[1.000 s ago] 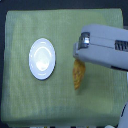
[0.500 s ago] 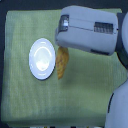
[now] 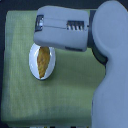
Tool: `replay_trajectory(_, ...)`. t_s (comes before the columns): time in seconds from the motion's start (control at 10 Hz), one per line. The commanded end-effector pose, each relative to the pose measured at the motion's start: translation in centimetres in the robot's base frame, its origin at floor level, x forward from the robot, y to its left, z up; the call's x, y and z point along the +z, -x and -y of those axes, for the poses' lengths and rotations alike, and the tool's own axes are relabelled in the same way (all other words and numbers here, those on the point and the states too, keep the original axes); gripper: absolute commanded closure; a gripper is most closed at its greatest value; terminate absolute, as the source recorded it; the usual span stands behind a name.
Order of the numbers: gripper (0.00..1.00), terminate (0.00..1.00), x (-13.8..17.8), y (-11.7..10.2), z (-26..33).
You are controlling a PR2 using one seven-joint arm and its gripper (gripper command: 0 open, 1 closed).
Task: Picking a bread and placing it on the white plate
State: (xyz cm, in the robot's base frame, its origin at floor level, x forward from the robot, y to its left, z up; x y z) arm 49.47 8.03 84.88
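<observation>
one bread [image 3: 43, 61], long and golden-orange, lies over the one white plate [image 3: 36, 71], running roughly lengthwise down it with its lower pointed end near the plate's lower rim. its upper end goes under the grey arm, so how it ends there is hidden. the plate sits on a green cloth [image 3: 70, 95] that covers the table, toward the cloth's edge on the exterior view's left and about midway between its far and near edges. one arm shows, a bulky grey body reaching in from the exterior view's right across the far part of the cloth. its gripper [image 3: 44, 47] is just above the bread's upper end, but the fingers are hidden under the housing; i cannot tell whether they are spread or closed on the loaf.
</observation>
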Motion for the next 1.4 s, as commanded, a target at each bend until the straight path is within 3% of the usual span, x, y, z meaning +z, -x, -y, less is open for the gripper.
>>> replay_trajectory(0.0,1.00,0.00,-2.8,-1.8,-4.1)
replay_trajectory(0.6,1.00,0.00,-3.6,-2.1,-2.9)
replay_trajectory(0.7,0.00,0.00,-3.7,-2.0,-2.9)
replay_trajectory(1.3,0.00,0.00,-3.7,-1.0,-3.2)
